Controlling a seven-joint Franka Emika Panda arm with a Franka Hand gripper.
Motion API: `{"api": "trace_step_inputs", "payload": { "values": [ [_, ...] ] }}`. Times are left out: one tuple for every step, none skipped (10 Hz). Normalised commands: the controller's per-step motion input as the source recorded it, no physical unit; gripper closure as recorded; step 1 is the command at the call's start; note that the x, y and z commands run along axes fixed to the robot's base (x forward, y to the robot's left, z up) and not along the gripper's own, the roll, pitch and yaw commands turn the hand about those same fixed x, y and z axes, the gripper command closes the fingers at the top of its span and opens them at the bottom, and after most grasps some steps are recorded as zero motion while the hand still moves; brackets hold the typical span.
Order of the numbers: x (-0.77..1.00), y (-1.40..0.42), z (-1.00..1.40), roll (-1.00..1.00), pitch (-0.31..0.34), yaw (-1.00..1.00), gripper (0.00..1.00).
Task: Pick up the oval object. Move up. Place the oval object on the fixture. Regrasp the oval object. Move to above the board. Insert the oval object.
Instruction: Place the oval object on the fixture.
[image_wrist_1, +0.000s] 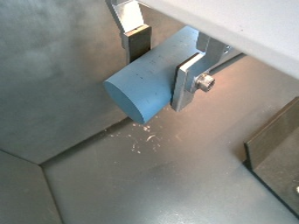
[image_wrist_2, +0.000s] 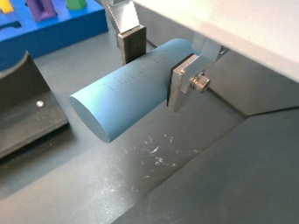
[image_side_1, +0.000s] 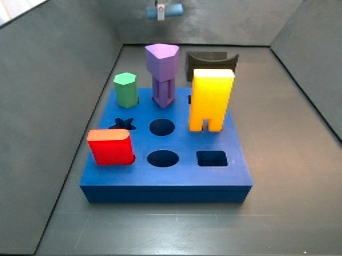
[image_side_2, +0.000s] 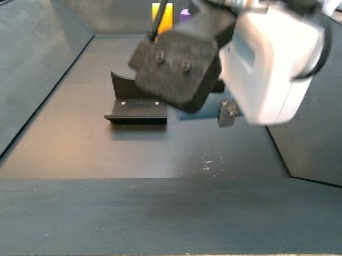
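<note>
**Oval peg held lengthwise in the air, clear of fixture and board**

The gripper (image_wrist_2: 158, 63) was clamped on the oval object (image_wrist_2: 126, 87), its 2 silver fingers (image_wrist_2: 184, 80) pressed flat against opposite sides of the grey-blue peg. In both wrist views the peg jutted out past the pads with its rounded end face toward the camera, and an end hung unsupported on each side of the grip. It touched nothing beneath it; the scuffed grey floor (image_wrist_1: 140, 166) lay well below.

The fixture (image_wrist_2: 24, 105) sat at the left edge of a wrist view, apart from the peg, its scooped top bare. The blue board (image_side_1: 167, 160) filled the middle of a side view, with the purple column (image_side_1: 162, 72), green peg (image_side_1: 126, 90), yellow arch block (image_side_1: 210, 98) and red block (image_side_1: 110, 146) standing on it. In that view the gripper showed only as a small shape at the top centre.

Judged from this, the risk lay in the overhang: with the peg jutting out on both sides of the pads, any knock against the fixture's rim would likely twist it in the grip. A tilted peg set in the scoop could roll off, spoiling the regrasp.
</note>
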Motion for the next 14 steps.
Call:
{"api": "trace_step_inputs", "payload": {
  "values": [
    [-0.03, -0.01, 1.00, 0.07, 0.104, 0.02, 1.00],
    [-0.03, -0.01, 0.88, 0.06, 0.096, 0.01, 1.00],
    [-0.03, -0.01, 0.79, 0.06, 0.093, 0.01, 1.00],
    [-0.02, 0.00, 0.57, 0.05, 0.096, 0.01, 1.00],
    [-0.01, 0.00, 0.48, 0.05, 0.100, 0.01, 1.00],
    [-0.01, 0.00, 0.34, 0.05, 0.104, 0.01, 1.00],
    [0.87, -1.00, -0.40, -0.05, 0.031, 1.00, 1.00],
    [0.87, -1.00, -0.45, -0.05, 0.033, 1.00, 1.00],
    [0.92, -1.00, -0.46, -0.05, 0.030, 1.00, 1.00],
    [0.99, -1.00, -0.44, -0.06, 0.029, 1.00, 1.00],
    [1.00, -0.94, -0.41, -0.07, 0.032, 1.00, 1.00],
    [1.00, -0.88, -0.39, -0.07, 0.034, 1.00, 1.00],
    [1.00, -0.73, -0.34, -0.07, 0.037, 1.00, 1.00],
    [1.00, -0.68, -0.32, -0.08, 0.040, 1.00, 1.00]
  ]
}}
